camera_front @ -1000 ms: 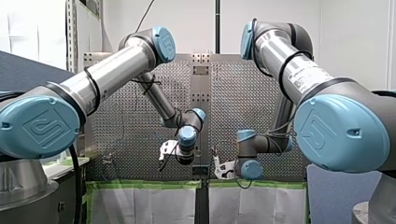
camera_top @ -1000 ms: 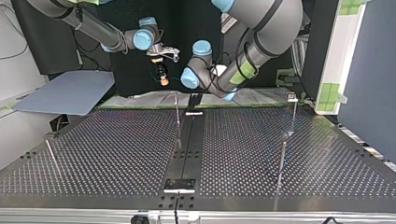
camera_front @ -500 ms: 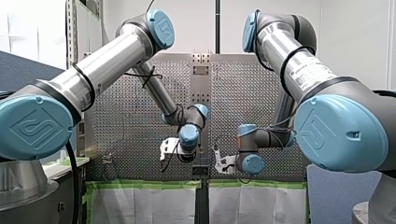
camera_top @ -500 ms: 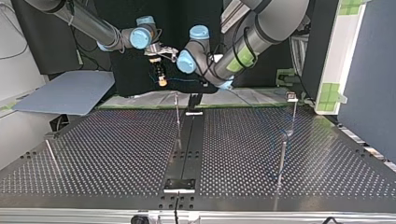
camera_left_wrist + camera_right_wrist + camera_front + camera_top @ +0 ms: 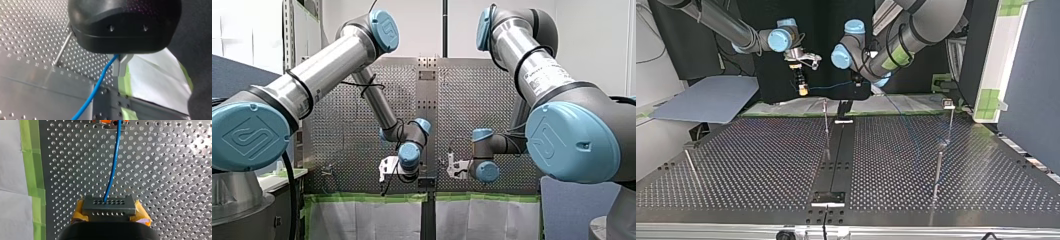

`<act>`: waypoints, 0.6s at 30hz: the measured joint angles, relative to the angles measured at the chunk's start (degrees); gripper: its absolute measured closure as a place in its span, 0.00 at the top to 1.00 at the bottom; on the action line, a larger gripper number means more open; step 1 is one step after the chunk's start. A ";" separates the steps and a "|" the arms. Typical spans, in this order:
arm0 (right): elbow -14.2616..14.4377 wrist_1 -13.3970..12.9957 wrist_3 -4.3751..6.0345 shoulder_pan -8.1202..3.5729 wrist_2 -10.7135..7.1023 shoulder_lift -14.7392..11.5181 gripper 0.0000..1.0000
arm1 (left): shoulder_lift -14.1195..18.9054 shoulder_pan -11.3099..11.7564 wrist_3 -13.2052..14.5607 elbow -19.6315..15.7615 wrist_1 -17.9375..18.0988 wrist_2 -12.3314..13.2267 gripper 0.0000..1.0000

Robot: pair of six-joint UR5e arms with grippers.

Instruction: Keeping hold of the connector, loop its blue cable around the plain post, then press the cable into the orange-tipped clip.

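Since a second ago the two wrists have drawn apart. In the top view my right gripper point(image 5: 803, 90) has shifted toward that view's left. In the front view my left arm's wrist has sunk lower, and my right arm's wrist has risen a little and moved toward that view's right. A span of blue cable point(image 5: 100, 82) now hangs between the two tools in the top view, where before they were nearly side by side.

My right gripper is clamped on the connector point(image 5: 108, 206). In the right wrist view the grey block sits between the yellow pads point(image 5: 78, 211), one pad pressed to each end. The cable leaves the connector's face and runs straight ahead over the perforated table point(image 5: 761, 165). It reaches the orange-tipped clip point(image 5: 106, 122), of which only an edge shows, and I cannot tell whether the cable touches it. A strip of green tape point(image 5: 32, 170) lies beside the gripper along the plate's edge.

My left gripper point(image 5: 119, 70) has its metal fingers closed to a point. The cable comes out from between them at their base and trails down and away across the table.

In the top view the span between the grippers passes above the tip of a thin upright post point(image 5: 826, 125) at the table's far middle, clear of it. The cable is not wound around the post. Both grippers hang above the table's far edge.
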 joint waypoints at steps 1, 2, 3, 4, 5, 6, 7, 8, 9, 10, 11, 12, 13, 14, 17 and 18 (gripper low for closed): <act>0.00 -0.04 0.09 -0.09 -0.12 -0.01 0.00 | -0.01 0.00 -0.05 0.05 0.75 0.51 0.02; 0.01 -0.07 0.18 -0.22 -0.24 -0.01 0.00 | -0.01 0.00 -0.06 0.12 1.25 0.83 0.02; 0.01 -0.07 0.21 -0.31 -0.31 -0.01 0.00 | -0.01 0.00 -0.07 0.22 1.75 1.09 0.02; 0.01 -0.05 0.21 -0.40 -0.36 -0.01 0.00 | -0.02 -0.01 -0.10 0.40 2.44 1.37 0.02; 0.01 0.00 0.18 -0.51 -0.42 -0.01 0.00 | -0.02 -0.01 -0.13 0.53 2.94 1.52 0.02; 0.02 0.04 0.15 -0.58 -0.45 -0.01 0.00 | -0.02 -0.01 -0.16 0.68 3.41 1.61 0.02; 0.02 0.07 0.11 -0.66 -0.50 -0.01 0.00 | -0.02 -0.02 -0.23 0.85 4.07 1.65 0.02; 0.02 0.11 0.06 -0.78 -0.54 -0.01 0.00 | -0.02 -0.02 -0.32 0.96 4.57 1.64 0.02; 0.02 0.14 0.04 -0.91 -0.56 0.00 0.00 | -0.02 -0.02 -0.46 1.04 5.03 1.58 0.02; 0.02 0.19 0.00 -1.06 -0.58 0.01 0.00 | -0.03 -0.02 -0.68 1.11 5.71 1.42 0.02; 0.02 0.26 -0.04 -1.27 -0.59 0.01 0.00 | -0.04 -0.01 -0.83 1.14 6.28 1.28 0.02; 0.02 0.30 -0.08 -1.44 -0.60 0.03 0.00 | -0.05 -0.01 -0.96 1.16 6.80 1.13 0.02; 0.02 0.34 -0.15 -1.62 -0.60 0.04 0.00 | -0.06 -0.02 -1.10 1.17 7.46 0.92 0.02; 0.03 0.38 -0.22 -1.83 -0.61 0.06 0.00 | -0.05 -0.02 -1.18 1.18 7.98 0.81 0.02; 0.02 0.59 -0.38 -2.45 -0.61 0.06 0.00 | -0.10 -0.07 -1.32 1.18 9.69 0.79 0.02; 0.01 0.67 -0.40 -2.64 -0.62 0.06 0.00 | -0.10 -0.11 -1.35 1.19 10.23 0.82 0.02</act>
